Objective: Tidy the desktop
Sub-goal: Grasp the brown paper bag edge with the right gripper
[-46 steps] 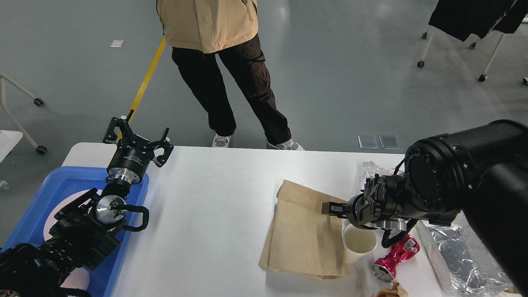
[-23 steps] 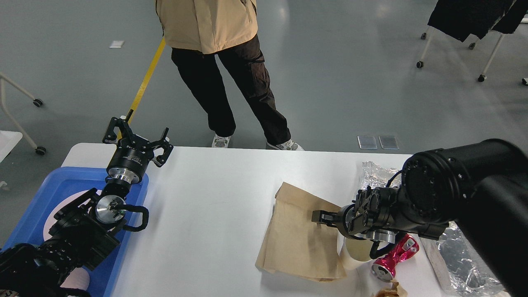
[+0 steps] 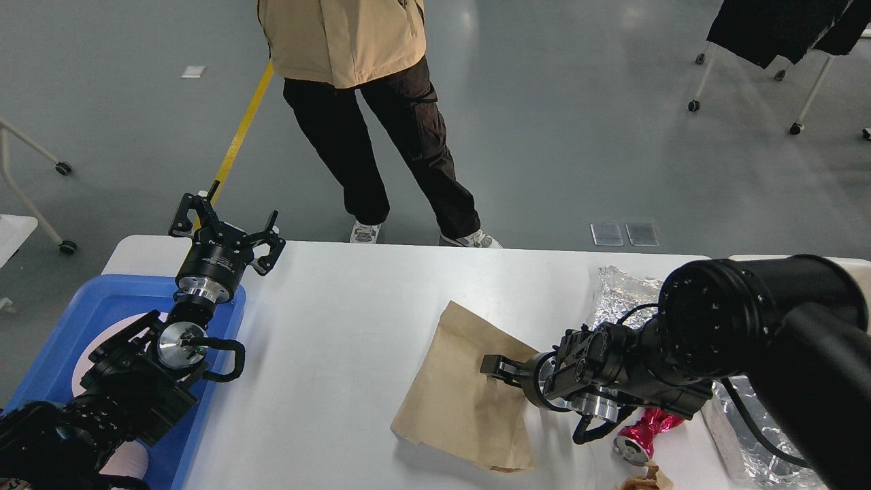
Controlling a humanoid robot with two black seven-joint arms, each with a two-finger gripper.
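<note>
Dragged leftward across the tabletop (image 3: 354, 306), the brown paper bag (image 3: 459, 398) trails your right hand (image 3: 491, 366), open over its right edge; your left hand (image 3: 224, 231) gapes empty, far left.

Black jointed arms, silver wrist rings

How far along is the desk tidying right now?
Little looks done: the blue tray holds only a pale plate. In hand: the right gripper sits on the paper bag. Left: bag, crushed red can and foil on the desktop. The left gripper hangs open.
</note>
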